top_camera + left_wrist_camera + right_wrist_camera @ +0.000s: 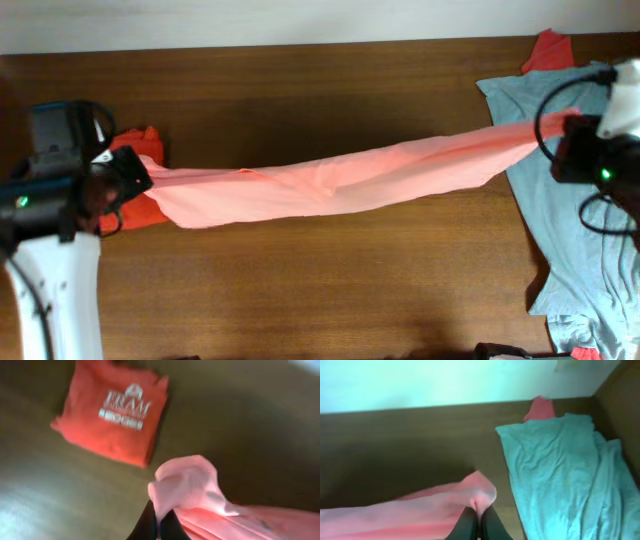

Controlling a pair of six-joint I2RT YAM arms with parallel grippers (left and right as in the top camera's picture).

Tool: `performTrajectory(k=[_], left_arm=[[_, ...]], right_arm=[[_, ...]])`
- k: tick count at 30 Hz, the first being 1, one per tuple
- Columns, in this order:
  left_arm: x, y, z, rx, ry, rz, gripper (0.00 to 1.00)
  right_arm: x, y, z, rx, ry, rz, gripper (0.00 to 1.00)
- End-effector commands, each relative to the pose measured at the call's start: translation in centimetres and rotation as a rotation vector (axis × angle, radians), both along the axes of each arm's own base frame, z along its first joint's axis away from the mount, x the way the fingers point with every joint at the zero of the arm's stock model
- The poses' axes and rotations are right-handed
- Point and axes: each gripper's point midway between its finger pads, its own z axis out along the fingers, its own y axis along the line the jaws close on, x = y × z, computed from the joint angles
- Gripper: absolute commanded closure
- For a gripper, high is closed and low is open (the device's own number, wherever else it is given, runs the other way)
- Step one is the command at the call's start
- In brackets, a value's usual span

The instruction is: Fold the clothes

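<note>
Wood table (300, 290): L tool (159, 527), R tool (479, 521) pinch pink tee (330, 180) (stretched).

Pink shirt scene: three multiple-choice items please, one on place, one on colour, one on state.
1. Where is the folded red shirt?
A) beside the left arm
B) under the right arm
C) midway between the arms

2. What colour is the spread-out shirt under the right arm?
A) white
B) grey-blue
C) yellow

3. The pink shirt is:
A) folded flat
B) lying loose, untouched
C) stretched between both arms

1 A: it lies close to the left fingers.
2 B: the spread-out shirt looks grey-blue in the overhead view.
3 C: the left fingers and the right fingers each pinch one end.
</note>
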Motion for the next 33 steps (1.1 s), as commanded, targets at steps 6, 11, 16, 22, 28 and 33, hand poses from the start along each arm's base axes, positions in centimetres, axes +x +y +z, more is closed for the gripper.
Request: performTrajectory(k=[6, 11, 16, 22, 28, 33], left_arm=[[0.4, -0.7, 6.0, 0.006, -0.237, -0.039, 1.0], [6.3, -1.6, 1.7, -0.031, -0.156, -0.089, 1.0], [15.0, -3.3, -1.3, -0.03, -0.239, -0.18, 1.0], [22.7, -3.9, 12.2, 0.05, -0.771, -0.273, 1.0], [20.4, -3.9, 13.5, 0.032, -0.667, -0.27, 1.0], [16.4, -4.2, 4.2, -0.051, -0.27, -0.256, 1.0]], right_arm=[[1.7, -1.9, 1.5, -0.011, -0.019, -0.078, 0.96], [8.8, -2.3, -7.6, 0.067, 0.264, -0.025, 0.96], [16.3, -1.2, -12.0, 0.168, 0.253, 0.082, 0.96], [20.2, -1.9, 1.0, 0.255, -0.196, 0.004, 0.96], [16.4, -2.6, 2.7, 0.144, -0.122, -0.032, 0.96], [12.4, -4.2, -5.0, 0.084, 0.224, -0.131, 0.96]])
